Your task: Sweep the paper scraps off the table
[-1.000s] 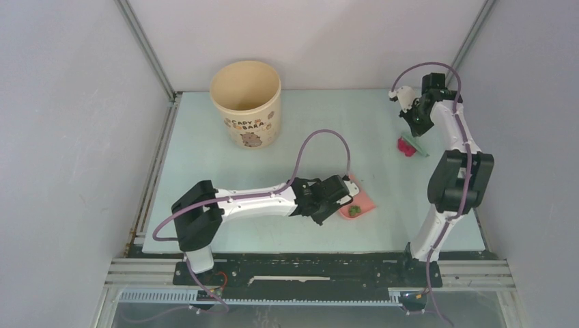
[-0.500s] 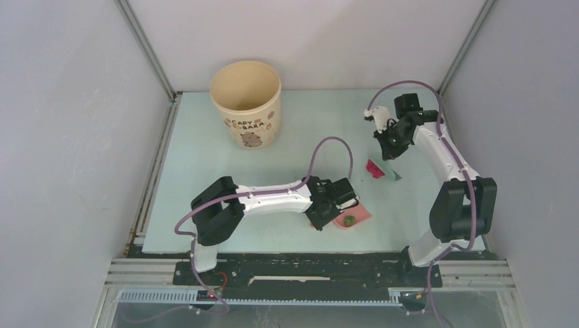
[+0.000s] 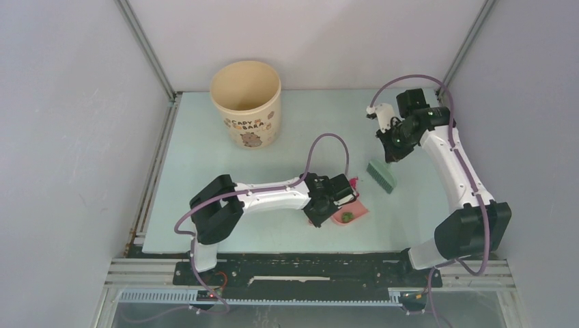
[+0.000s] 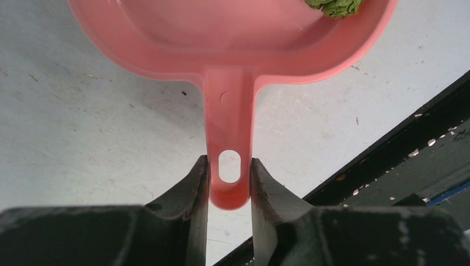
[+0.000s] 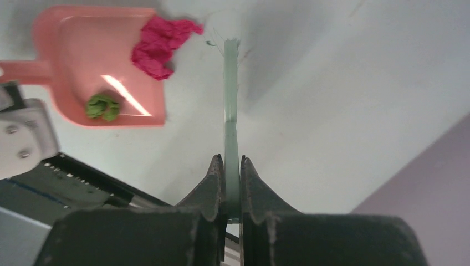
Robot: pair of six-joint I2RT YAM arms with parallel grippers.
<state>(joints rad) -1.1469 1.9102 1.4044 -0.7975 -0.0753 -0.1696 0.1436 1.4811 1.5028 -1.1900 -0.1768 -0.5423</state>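
My left gripper (image 3: 332, 207) is shut on the handle of the pink dustpan (image 3: 356, 209), which lies flat on the pale green table (image 3: 205, 171). In the left wrist view the handle (image 4: 229, 138) sits between my fingers (image 4: 229, 169). A green paper scrap (image 3: 347, 216) lies in the pan (image 5: 72, 55) and shows in the right wrist view (image 5: 102, 107). A magenta scrap (image 3: 353, 182) rests at the pan's open edge and also shows there (image 5: 161, 44). My right gripper (image 3: 392, 153) is shut on the grey-green brush (image 3: 381, 175), seen edge-on from the wrist (image 5: 230, 111), just right of the magenta scrap.
A tall cream cup (image 3: 246, 102) with a cartoon print stands at the back left of the table. Grey rails and walls border the table. The black base rail (image 4: 388, 144) runs close in front of the dustpan at the near edge.
My right arm swept the brush from the far right towards the centre, pushing the magenta scrap to the dustpan's mouth. The left gripper and dustpan shifted slightly.
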